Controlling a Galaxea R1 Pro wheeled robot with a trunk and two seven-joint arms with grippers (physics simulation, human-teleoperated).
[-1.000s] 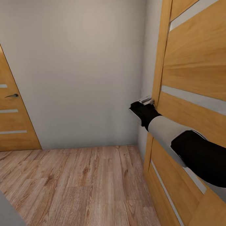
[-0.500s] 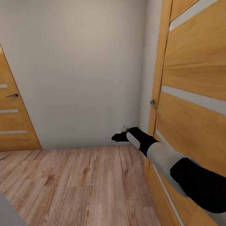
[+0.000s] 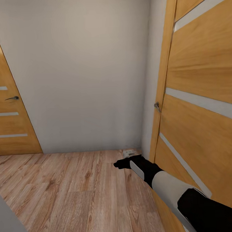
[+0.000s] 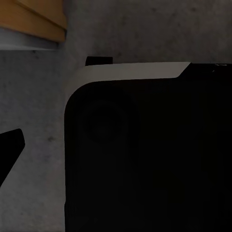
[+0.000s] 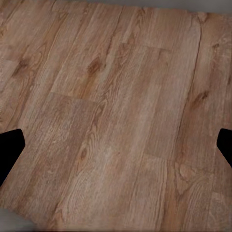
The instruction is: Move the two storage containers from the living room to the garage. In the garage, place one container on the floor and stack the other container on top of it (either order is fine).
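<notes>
The two storage containers are out of view. I stand in a hallway with a light wood-plank floor (image 3: 75,192). My right arm reaches forward and low beside the wooden door (image 3: 197,126) on the right. Its gripper (image 3: 122,163) hangs well above the planks, well below the door handle (image 3: 157,106). In the right wrist view the right gripper (image 5: 116,145) is open with only bare planks between its fingertips (image 5: 9,150). The left wrist view faces a black, pale-edged part of my own body (image 4: 145,154), with one dark fingertip (image 4: 9,150) out at the frame's edge.
A plain grey wall (image 3: 80,70) closes the hallway ahead. A second wooden door (image 3: 8,117) with a dark handle (image 3: 12,98) stands at the left. A grey edge (image 3: 6,222) cuts the near left corner. Floor lies between the two doors.
My right gripper has come away from the right door's handle and sunk lower, still well above the floor. The door and the camera have not moved.
</notes>
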